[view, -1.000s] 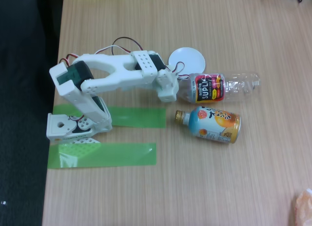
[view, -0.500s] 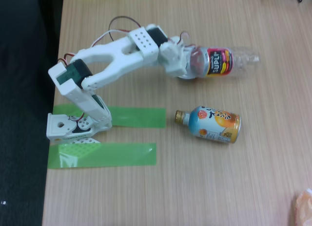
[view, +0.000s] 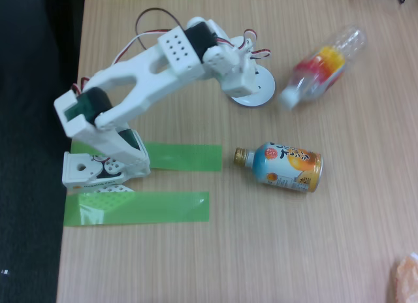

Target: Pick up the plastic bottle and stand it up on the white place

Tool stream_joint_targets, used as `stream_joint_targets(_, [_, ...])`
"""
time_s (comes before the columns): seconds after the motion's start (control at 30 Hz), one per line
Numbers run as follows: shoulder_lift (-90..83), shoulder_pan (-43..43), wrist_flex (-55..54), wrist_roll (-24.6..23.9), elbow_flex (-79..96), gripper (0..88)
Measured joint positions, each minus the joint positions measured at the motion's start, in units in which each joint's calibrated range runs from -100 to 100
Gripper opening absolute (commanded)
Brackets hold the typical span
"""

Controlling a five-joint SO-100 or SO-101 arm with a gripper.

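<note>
The plastic bottle point(view: 319, 68) is a motion-blurred streak at the upper right of the fixed view. It lies on a diagonal, white cap toward the lower left and clear base toward the upper right. It is apart from my gripper point(view: 243, 87), which hangs over the white place point(view: 264, 91), a round white disc partly hidden under the gripper body. From above the fingers are hidden, so I cannot tell how the jaws stand. Nothing shows between them.
An orange-and-blue can-bottle point(view: 284, 166) with a gold cap lies on its side below the disc. Two green tape strips point(view: 176, 156) mark the table near the arm's base point(view: 98, 169). The table's left edge drops to a dark floor. An orange object point(view: 406, 277) sits at the lower right corner.
The bottle left the gripper: half a second ago it was held near the disc, now it is loose and blurred further right, turned diagonal. The arm swung up over the disc.
</note>
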Motion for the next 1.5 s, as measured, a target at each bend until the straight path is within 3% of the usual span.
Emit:
stream_joint_targets(0.23, [-5.56,0.52,-0.59,0.00,1.72,31.6])
stream_joint_targets(0.5, [-5.72,2.39,-6.63,0.11,2.08,31.4])
stream_joint_targets(0.73, [-3.87,9.11,-10.45,0.32,2.08,31.4])
stream_joint_targets(1.1, [6.57,12.55,-11.98,3.79,-10.03,31.4])
stream_joint_targets(1.2, [9.60,13.07,-12.23,8.10,-11.30,31.4])
stream_joint_targets(1.43, [16.67,12.70,-16.74,23.24,-11.93,31.4])
stream_joint_targets(1.5, [18.52,12.85,-19.71,25.24,-12.47,31.4])
